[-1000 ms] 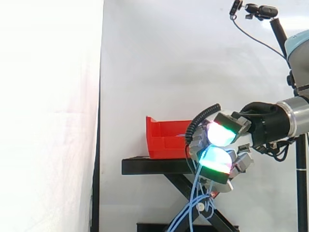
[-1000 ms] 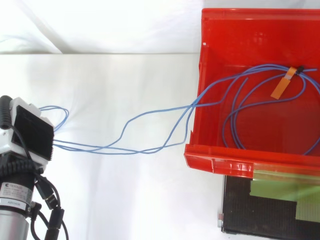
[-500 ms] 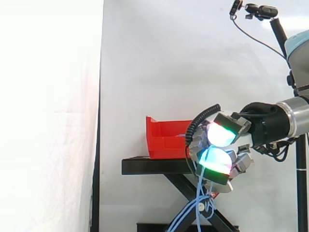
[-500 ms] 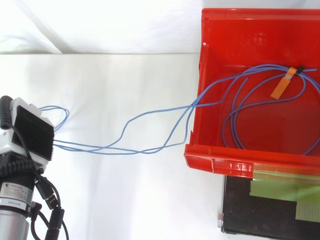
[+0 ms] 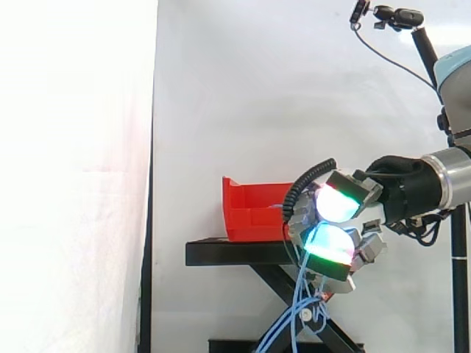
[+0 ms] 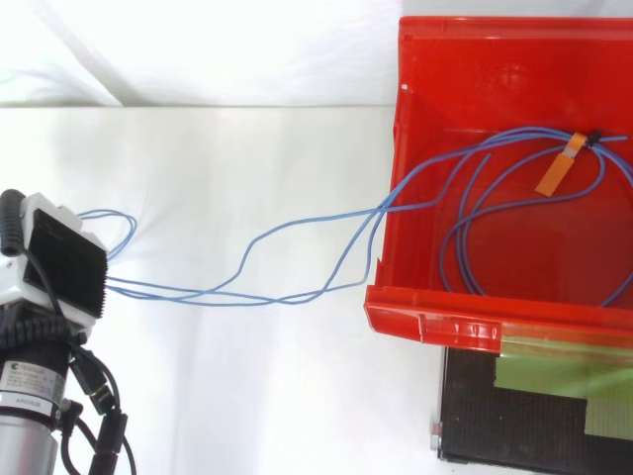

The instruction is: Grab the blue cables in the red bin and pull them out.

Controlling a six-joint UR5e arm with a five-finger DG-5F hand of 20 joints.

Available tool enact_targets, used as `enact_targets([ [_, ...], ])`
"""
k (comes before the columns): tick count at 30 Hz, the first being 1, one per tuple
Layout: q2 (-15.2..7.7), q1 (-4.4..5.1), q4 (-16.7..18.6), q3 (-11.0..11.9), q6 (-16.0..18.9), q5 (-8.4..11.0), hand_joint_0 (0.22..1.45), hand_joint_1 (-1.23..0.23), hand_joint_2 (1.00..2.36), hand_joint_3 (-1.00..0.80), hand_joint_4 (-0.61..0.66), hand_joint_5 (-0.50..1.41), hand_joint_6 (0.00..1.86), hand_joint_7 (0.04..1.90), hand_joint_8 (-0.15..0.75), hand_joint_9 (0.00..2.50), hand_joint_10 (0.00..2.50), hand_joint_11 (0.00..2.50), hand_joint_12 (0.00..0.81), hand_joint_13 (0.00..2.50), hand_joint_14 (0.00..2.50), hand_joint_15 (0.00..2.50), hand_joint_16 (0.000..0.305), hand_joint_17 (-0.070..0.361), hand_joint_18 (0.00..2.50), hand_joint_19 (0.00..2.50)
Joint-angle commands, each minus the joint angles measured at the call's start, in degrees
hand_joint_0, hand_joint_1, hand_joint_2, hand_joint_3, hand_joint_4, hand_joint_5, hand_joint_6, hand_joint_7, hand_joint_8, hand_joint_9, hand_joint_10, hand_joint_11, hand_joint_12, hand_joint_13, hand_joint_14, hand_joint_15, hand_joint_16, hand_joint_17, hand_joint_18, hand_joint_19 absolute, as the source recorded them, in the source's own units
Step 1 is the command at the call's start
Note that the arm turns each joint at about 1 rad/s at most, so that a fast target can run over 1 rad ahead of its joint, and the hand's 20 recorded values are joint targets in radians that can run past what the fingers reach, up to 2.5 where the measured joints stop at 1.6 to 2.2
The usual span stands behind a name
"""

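- Clutching the blue cables (image 6: 198,294), my hand (image 5: 333,243) has its fingers curled shut round the strands; the thick fingertip pads glow white, cyan and green with a red edge.
- In the side view I hold the hand at about the height of the red bin (image 5: 246,213), out in front of it, with my arm coming in from the right.
- Below my fingers, several blue strands hang down in loose loops past the edge of the black stand (image 5: 228,252) toward the bottom of that view.
- From above, my hand (image 6: 61,267) sits at the left edge, well apart from the red bin (image 6: 435,322) on the right.
- The cables stretch between the two across the white surface, some strands nearly straight, others rising in a slack wave.
- A small loop of cable sticks out just beside my hand on its far side.
- The strands cross over the bin's wall on the side that faces me, close to its middle.
- Much of the cable lies inside the bin, curving in wide loops over its floor.
- Near the bin's right side, a dark tie binds the loops together, and an orange tag (image 6: 556,173) lies slanted just beside it.
- The bin rests on the black stand, before the white curtain (image 5: 257,95).
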Motion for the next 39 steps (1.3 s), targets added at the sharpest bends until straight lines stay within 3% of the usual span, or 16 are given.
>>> enact_targets([
  [1, 0.1, 0.0, 0.0, 0.0, 0.0, 0.0, 0.68, -0.84, 1.0, -1.0, 0.26, 1.21, 0.01, 0.74, 0.075, 1.46, 0.03, 1.83, 0.434, 1.73, 0.02, 1.64, 0.049, 0.111, 1.04, 1.06],
  [8, 0.1, 0.0, 0.0, 0.0, 0.0, 0.0, 0.83, -0.92, 1.0, -1.0, 0.19, 1.22, 0.01, 0.79, 0.031, 1.45, 0.03, 1.85, 0.382, 1.7, 0.0, 1.67, 0.041, 0.092, 0.98, 1.1],
  [20, 0.0, 0.0, 0.0, 0.0, 0.0, 0.0, 0.93, -0.97, 1.0, -0.93, 0.2, 1.2, 0.0, 0.8, 0.02, 1.43, 0.03, 1.82, 0.381, 1.68, 0.0, 1.69, 0.04, 0.089, 0.97, 1.1],
  [24, 0.1, 0.0, 0.0, 0.0, -0.1, -0.26, 0.94, -0.98, 1.0, -0.9, 0.2, 1.2, 0.0, 0.82, 0.04, 1.45, 0.03, 1.8, 0.359, 1.68, 0.0, 1.71, 0.04, 0.089, 0.97, 1.09],
  [32, 0.1, 0.09, 0.0, 0.0, -0.4, -0.09, 0.95, -1.0, 1.01, -0.82, 0.14, 1.2, 0.0, 0.94, 0.172, 1.47, 0.03, 1.7, 0.331, 1.63, 0.06, 1.74, 0.04, 0.089, 0.97, 1.06],
  [36, 0.1, 0.09, 0.1, 0.0, -0.6, -0.09, 0.95, -1.0, 1.01, -0.72, 0.11, 1.09, 0.34, 0.82, 0.213, 1.44, 0.02, 1.68, 0.323, 1.56, 0.19, 1.66, 0.039, 0.088, 0.95, 1.05],
  [38, 0.0, 0.09, 0.3, 0.0, -0.6, -0.09, 0.94, -1.01, 1.01, -0.64, 0.12, 1.01, 0.74, 0.62, 0.233, 1.43, 0.02, 1.66, 0.315, 1.53, 0.25, 1.63, 0.04, 0.089, 0.95, 1.04],
  [39, 0.0, 0.09, 0.4, 0.0, -0.6, -0.09, 0.94, -1.01, 1.01, -0.64, 0.11, 1.0, 0.78, 0.6, 0.24, 1.42, 0.02, 1.66, 0.315, 1.53, 0.25, 1.62, 0.039, 0.088, 0.95, 1.04],
])
